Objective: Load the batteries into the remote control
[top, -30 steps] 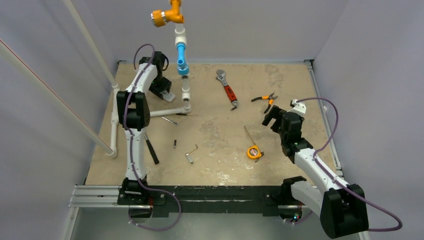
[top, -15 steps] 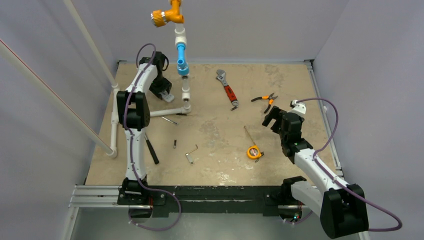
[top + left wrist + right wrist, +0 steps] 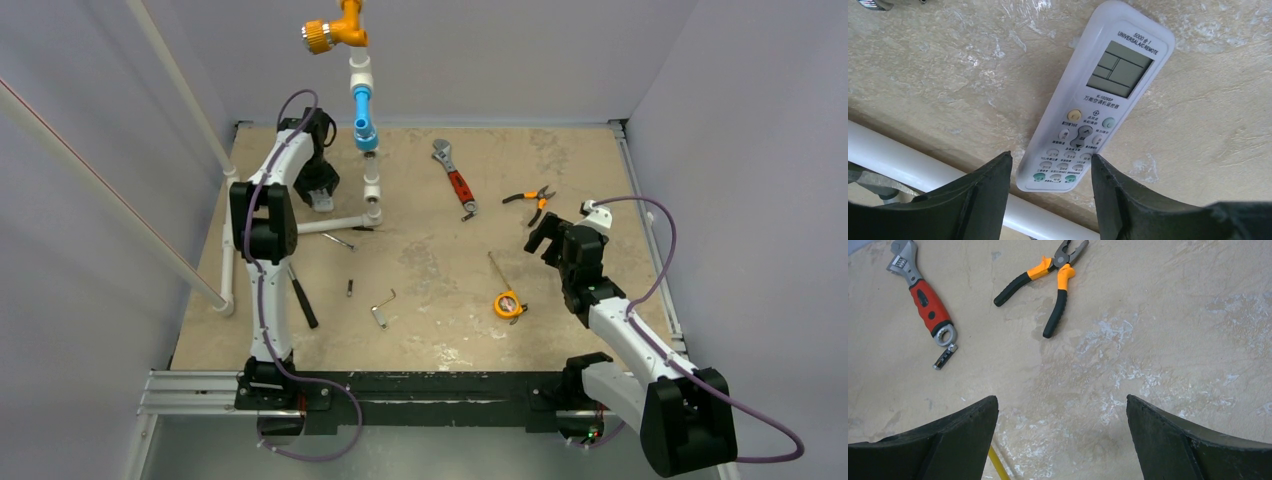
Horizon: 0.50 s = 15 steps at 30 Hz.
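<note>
My left hand [image 3: 1050, 162] is apart, fingers on either side of the remote's [image 3: 1098, 95] button end. The remote lies face up on the worktop [image 3: 1173, 315] at the far left, display end pointing away from the hand. A white pipe [image 3: 908, 162] runs just beside the button end, crowding the hand. My right hand [image 3: 1062, 405] is wide apart and holds nothing, over bare worktop. Pliers [image 3: 1048, 280] and a wrench [image 3: 923, 295] lie ahead of it, and a tape measure [image 3: 509, 304] is near.
</note>
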Motion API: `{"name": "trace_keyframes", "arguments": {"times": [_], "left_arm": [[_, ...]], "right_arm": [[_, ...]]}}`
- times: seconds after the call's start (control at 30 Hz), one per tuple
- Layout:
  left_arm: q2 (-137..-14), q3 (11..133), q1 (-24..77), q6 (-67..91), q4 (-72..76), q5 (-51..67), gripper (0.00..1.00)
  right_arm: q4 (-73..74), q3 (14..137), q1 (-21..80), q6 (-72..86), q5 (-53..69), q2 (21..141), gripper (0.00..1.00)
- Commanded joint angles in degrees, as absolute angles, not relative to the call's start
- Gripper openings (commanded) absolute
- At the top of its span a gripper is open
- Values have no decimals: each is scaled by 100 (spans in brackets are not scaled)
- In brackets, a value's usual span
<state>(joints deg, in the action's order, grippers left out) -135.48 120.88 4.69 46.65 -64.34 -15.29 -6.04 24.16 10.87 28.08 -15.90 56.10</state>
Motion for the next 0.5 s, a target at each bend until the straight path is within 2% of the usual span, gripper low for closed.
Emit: {"name": "trace_keyframes", "arguments": {"times": [0.0, 0.27, 0.47], "left_arm": [[-13156, 12053, 468, 4191, -6299, -1682, 59], [-13267, 12216, 422, 3643, -6023, -1354, 74], [-13155, 12084, 422, 3547, -5898, -1402, 76]], "right_arm": [[-803, 2426, 1107, 2804, -1668, 5511, 98], [-805, 2426, 1107, 2803, -1655, 5520, 98], [-826, 2434, 1107, 2823, -1655, 5580, 98]]}}
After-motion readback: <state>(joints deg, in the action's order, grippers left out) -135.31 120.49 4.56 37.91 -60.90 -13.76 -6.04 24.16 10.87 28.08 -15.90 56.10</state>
